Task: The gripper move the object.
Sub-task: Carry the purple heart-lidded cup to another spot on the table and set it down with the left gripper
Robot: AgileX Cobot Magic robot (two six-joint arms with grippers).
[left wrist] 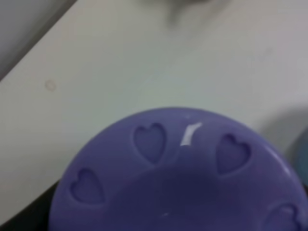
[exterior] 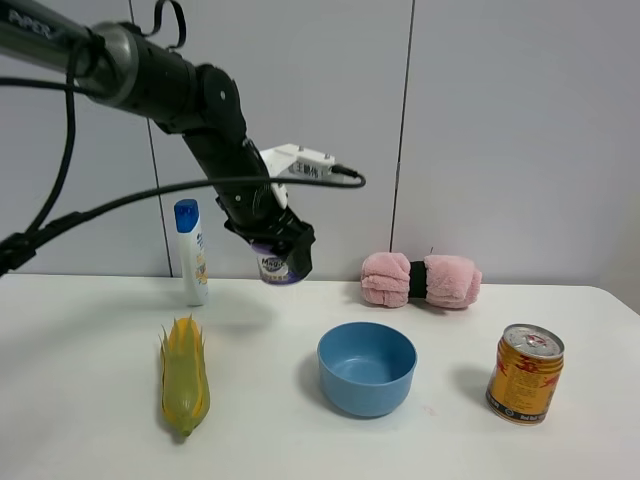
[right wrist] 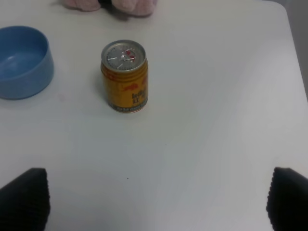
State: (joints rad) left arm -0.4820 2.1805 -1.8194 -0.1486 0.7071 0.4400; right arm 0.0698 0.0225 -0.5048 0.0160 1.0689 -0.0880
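My left gripper [exterior: 282,252], a black claw on the dark arm, is shut on the small purple tub [exterior: 278,268] and holds it in the air above the back of the white table, left of the middle. The label reading "Magic" faces the camera. In the left wrist view the tub's lilac lid [left wrist: 178,178] with heart-shaped holes fills the lower half, and the jaws themselves are mostly hidden. My right gripper [right wrist: 154,202] is open and empty above the table's right part; only its two black fingertips [right wrist: 24,197] show. It is out of the high view.
A blue bowl [exterior: 366,367] stands at the centre front, below and right of the held tub. A gold can [exterior: 525,373] stands to the right, also in the right wrist view [right wrist: 125,77]. A corn cob [exterior: 185,375], a white bottle [exterior: 191,252] and a pink plush [exterior: 420,280] are also on the table.
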